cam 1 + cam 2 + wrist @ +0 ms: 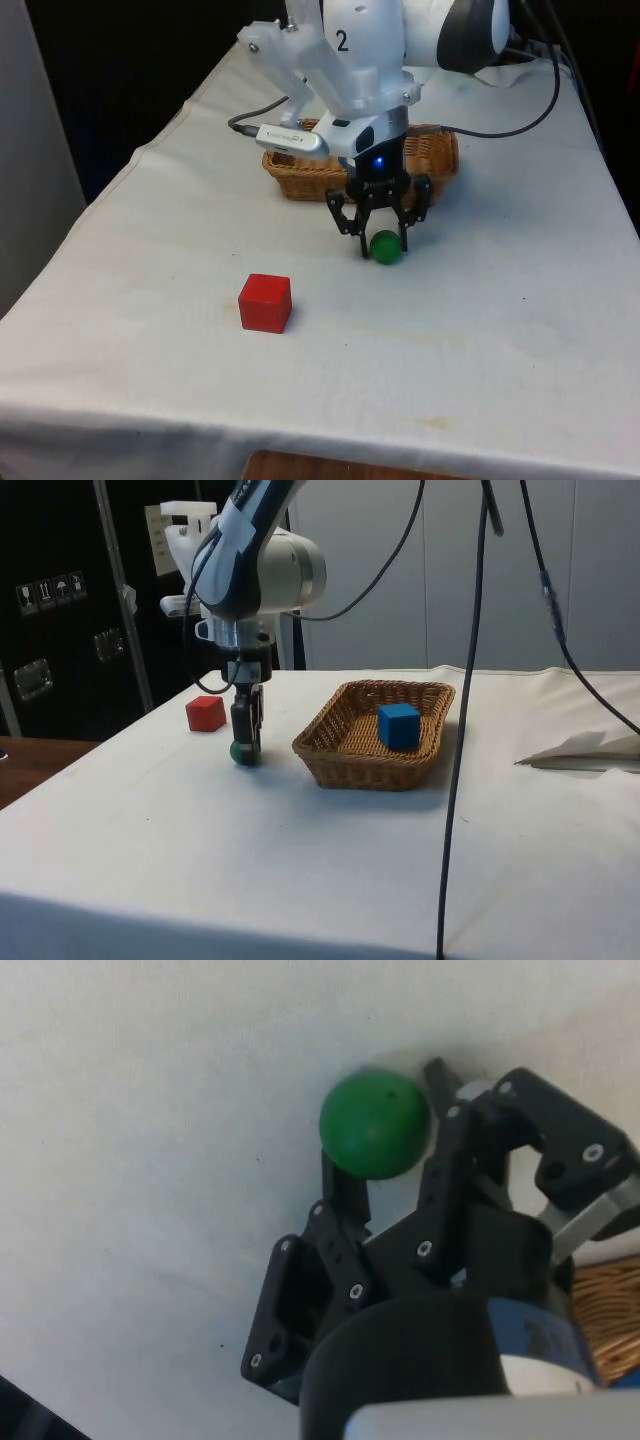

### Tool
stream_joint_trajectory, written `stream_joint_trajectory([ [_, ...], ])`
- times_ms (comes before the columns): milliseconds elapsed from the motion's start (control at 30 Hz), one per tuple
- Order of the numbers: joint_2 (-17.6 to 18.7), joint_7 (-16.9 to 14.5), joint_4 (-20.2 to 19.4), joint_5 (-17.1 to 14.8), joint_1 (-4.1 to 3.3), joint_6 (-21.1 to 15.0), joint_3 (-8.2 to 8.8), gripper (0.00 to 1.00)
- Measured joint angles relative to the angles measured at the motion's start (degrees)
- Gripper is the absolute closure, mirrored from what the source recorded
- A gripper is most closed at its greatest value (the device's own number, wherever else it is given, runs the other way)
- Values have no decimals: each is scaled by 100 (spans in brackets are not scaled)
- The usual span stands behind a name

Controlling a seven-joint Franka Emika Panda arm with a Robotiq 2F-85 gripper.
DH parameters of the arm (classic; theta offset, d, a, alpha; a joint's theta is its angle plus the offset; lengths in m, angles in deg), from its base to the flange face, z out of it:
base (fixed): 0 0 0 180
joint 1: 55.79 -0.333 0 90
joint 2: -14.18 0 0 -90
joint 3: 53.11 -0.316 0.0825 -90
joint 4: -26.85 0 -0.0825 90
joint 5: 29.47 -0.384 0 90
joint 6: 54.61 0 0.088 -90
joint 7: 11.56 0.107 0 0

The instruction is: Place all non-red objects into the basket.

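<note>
A green ball point(386, 248) point(242, 753) point(372, 1120) rests on the white cloth just in front of the wicker basket point(292, 186) point(365, 764). My gripper point(384, 244) point(245, 742) point(388, 1132) points straight down over it. The two black fingers point(345, 1182) press against opposite sides of the ball, so the gripper is shut on it at table level. A blue cube point(398, 725) lies inside the basket. A red cube point(265, 302) point(205, 713) stands on the cloth, nearer the front camera and toward the front view's left.
A corner of the basket point(603, 1290) shows in the wrist view, close beside the gripper. A black cable point(520, 125) hangs in the air from my arm. Crumpled white material point(585, 748) lies at the side view's right.
</note>
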Motion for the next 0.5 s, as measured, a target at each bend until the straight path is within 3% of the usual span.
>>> stream_joint_trajectory([
  [33,0,0,0,0,0,0,0,100],
  [367,-6,0,-6,0,0,0,0,100],
  [500,-115,-6,-6,0,0,97,74,100],
])
